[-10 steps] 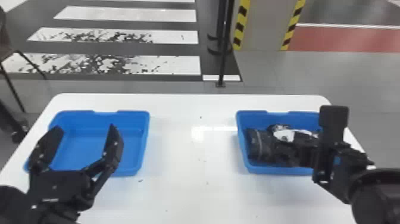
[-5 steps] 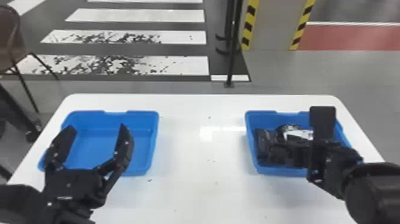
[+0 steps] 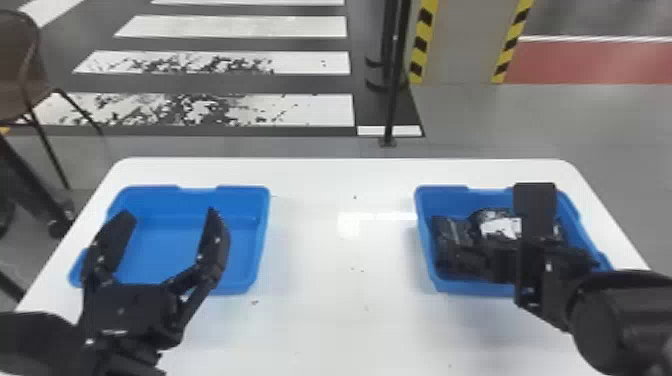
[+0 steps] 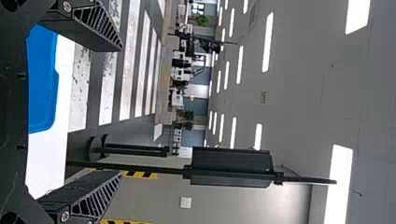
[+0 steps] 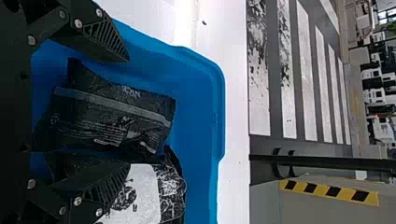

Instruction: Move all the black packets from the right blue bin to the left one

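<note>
My left gripper point(image 3: 167, 214) is parked open over the left blue bin point(image 3: 243, 289), which holds no packet; the left wrist view shows my left gripper point(image 4: 122, 111) with nothing between its fingers. My right gripper point(image 3: 522, 240) is over the right blue bin point(image 3: 425, 200). Inside that bin, a black packet point(image 3: 446, 245) lies at the left, beside a black packet with a white patch point(image 3: 500, 226). In the right wrist view, my right gripper point(image 5: 128, 113) stands open, with the black packet point(image 5: 112, 114) beyond the gap and the white-patched packet point(image 5: 144, 191) partly behind one finger.
Both bins stand on a white table point(image 3: 345, 260), with bare tabletop between them. Beyond its far edge are a black pole point(image 3: 395, 90) on the floor and a chair point(image 3: 20, 65) at the left.
The head view has turned slightly, so the table shows farther right. My right gripper has moved left over the right bin. My left gripper keeps about the same place over the left bin.
</note>
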`<state>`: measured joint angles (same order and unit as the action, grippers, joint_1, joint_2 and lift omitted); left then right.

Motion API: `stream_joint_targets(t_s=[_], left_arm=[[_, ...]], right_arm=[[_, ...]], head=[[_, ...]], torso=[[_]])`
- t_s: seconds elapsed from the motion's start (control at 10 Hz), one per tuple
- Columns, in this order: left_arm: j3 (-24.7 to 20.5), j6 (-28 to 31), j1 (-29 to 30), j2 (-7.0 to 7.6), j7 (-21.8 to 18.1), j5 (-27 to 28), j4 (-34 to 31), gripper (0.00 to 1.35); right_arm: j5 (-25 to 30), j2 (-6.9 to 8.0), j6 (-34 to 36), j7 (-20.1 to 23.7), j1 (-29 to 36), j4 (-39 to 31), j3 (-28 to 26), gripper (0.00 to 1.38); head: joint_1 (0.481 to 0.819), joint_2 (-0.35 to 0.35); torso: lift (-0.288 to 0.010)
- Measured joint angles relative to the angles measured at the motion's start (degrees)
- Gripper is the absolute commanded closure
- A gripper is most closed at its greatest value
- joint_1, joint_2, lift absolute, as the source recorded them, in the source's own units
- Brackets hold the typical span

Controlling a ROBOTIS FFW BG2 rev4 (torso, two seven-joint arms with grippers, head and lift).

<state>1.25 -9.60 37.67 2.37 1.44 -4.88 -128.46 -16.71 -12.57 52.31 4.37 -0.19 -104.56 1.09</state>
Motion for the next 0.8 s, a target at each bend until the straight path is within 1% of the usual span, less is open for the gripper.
stream_joint_targets(t_s=[0.2, 0.4, 0.5, 0.6, 0.7, 0.8], left_arm=[[0.0, -0.7, -0.1, 0.00, -0.3, -0.3, 0.5, 0.09], [-0.1, -0.9, -0.1, 0.03, -0.6, -0.6, 0.8, 0.09], [-0.1, -1.2, -0.1, 0.02, -0.6, -0.8, 1.0, 0.09], [-0.1, -1.5, -0.1, 0.01, -0.7, -0.9, 1.1, 0.09], [-0.1, -1.7, -0.1, 0.01, -0.7, -1.1, 1.2, 0.09], [-0.1, -1.8, -0.1, 0.01, -0.7, -1.3, 1.3, 0.09]], right_arm=[[-0.1, 0.00, 0.4, -0.2, -1.5, 3.0, 0.3, 0.24], [-0.8, -0.07, 3.0, -0.3, -2.4, 4.5, 0.7, 0.25], [-1.3, -0.11, 3.9, -0.3, -2.6, 4.8, 1.0, 0.38], [-1.8, -0.16, 4.2, -0.3, -2.6, 4.8, 1.2, 0.77], [-2.4, -0.23, 4.2, -0.3, -2.3, 3.8, 1.3, 0.99], [-3.4, -0.26, 3.5, -0.3, -1.8, 3.1, 1.3, 1.09]], head=[[0.695, -0.013], [0.695, -0.012], [0.695, -0.006], [0.695, -0.004], [0.695, 0.002], [0.695, 0.010]], torso=[[-0.140], [-0.140], [-0.140], [-0.140], [-0.140], [-0.140]])
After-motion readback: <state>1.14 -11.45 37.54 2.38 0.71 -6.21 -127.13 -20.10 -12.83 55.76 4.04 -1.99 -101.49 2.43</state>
